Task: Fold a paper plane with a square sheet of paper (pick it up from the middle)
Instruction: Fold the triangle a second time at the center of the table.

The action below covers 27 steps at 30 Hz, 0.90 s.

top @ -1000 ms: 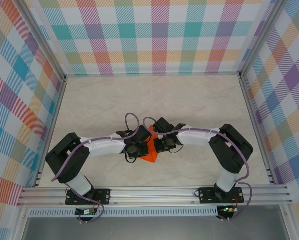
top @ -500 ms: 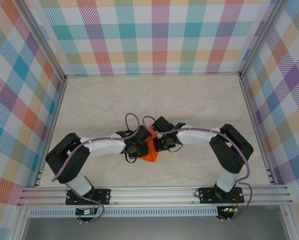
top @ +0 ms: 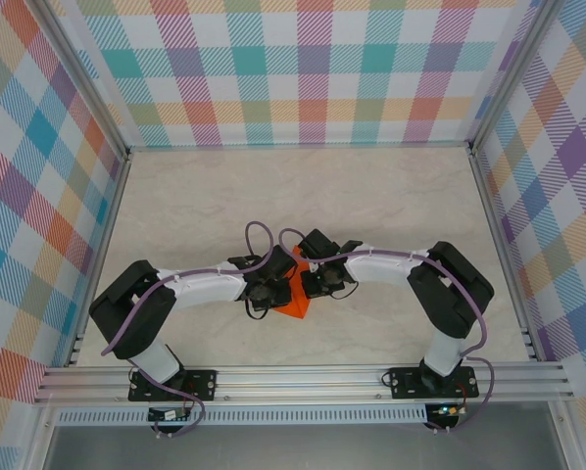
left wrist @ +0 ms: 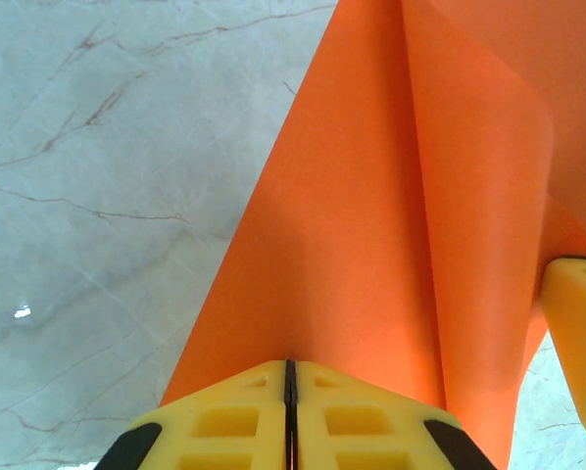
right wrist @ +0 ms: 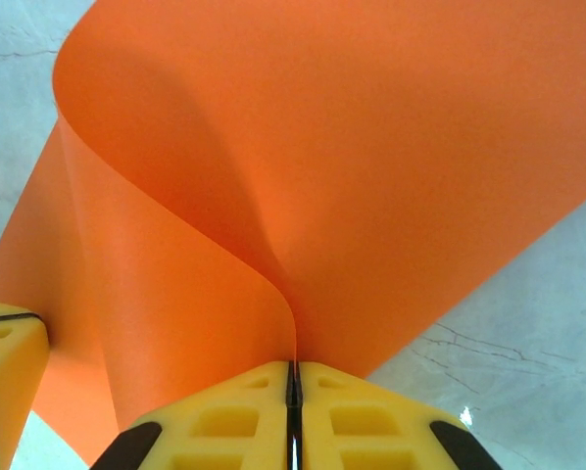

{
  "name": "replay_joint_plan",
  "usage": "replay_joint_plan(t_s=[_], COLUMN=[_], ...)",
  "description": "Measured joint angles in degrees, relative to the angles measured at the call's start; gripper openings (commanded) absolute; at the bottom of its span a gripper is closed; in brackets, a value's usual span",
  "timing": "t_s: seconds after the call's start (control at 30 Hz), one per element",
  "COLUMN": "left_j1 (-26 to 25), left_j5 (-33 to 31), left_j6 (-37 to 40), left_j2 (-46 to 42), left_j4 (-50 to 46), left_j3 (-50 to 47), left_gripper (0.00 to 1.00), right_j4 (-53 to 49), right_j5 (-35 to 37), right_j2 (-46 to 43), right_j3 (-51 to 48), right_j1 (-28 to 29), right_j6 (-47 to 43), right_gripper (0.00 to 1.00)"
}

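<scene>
Yellow moulded plastic with shallow square recesses is forming your left jaws. In the left wrist view they are closing flat against each other along one thin dark seam and pinching the near edge of the paper plane (left wrist: 371,245). Your right jaws are doing the same from the opposite side, pressing together on a curled fold of that orange sheet (right wrist: 322,147). Each wrist view is also catching one yellow corner of the other arm's jaws at its edge, just beside the paper.

You are holding one piece of paper. It is smooth, matte and bright orange, its layers are overlapping, and straight creases are narrowing away from the left jaws. On the right side one flap is bowing into a soft curve.

From above, the plane (top: 295,294) is sitting between the two wrists over the near middle of the counter (top: 273,196), which is showing a pale, marble-veined surface. Two arms are meeting there, the left arm (top: 205,286) and the right arm (top: 381,262), both white and black, each trailing one purple cable (top: 259,235). Pastel plaid walls (top: 313,69) are enclosing the counter, and a ribbed aluminium rail (top: 303,377) is carrying the bases.
</scene>
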Motion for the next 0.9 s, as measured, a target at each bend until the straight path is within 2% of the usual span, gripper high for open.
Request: replay_joint_plan(t_s=[0.13, 0.33, 0.57, 0.7, 0.9], left_j1=[0.0, 0.94, 8.79, 12.15, 12.59], left_j5=[-0.02, 0.46, 10.03, 15.93, 21.77], left_j6=[-0.02, -0.5, -5.05, -8.15, -11.19], left_j2=[-0.37, -6.49, -14.8, -13.14, -6.91], left_j4=[-0.09, 1.16, 16.83, 25.99, 37.29], left_j3=[-0.15, -2.99, -12.24, -14.84, -14.84], left_gripper=[0.09, 0.01, 0.0, 0.0, 0.0], right_j4=[-0.09, -0.11, -0.11, -0.11, -0.11], right_j5=[-0.02, -0.02, -0.02, -0.02, -0.02], right_j2=[0.31, 0.48, 0.48, 0.48, 0.48], right_j3=[0.33, 0.44, 0.44, 0.44, 0.44], right_j1=[0.0, -0.02, -0.02, -0.02, -0.02], right_j6=[0.0, -0.02, 0.0, 0.0, 0.02], right_gripper=[0.1, 0.1, 0.1, 0.1, 0.1])
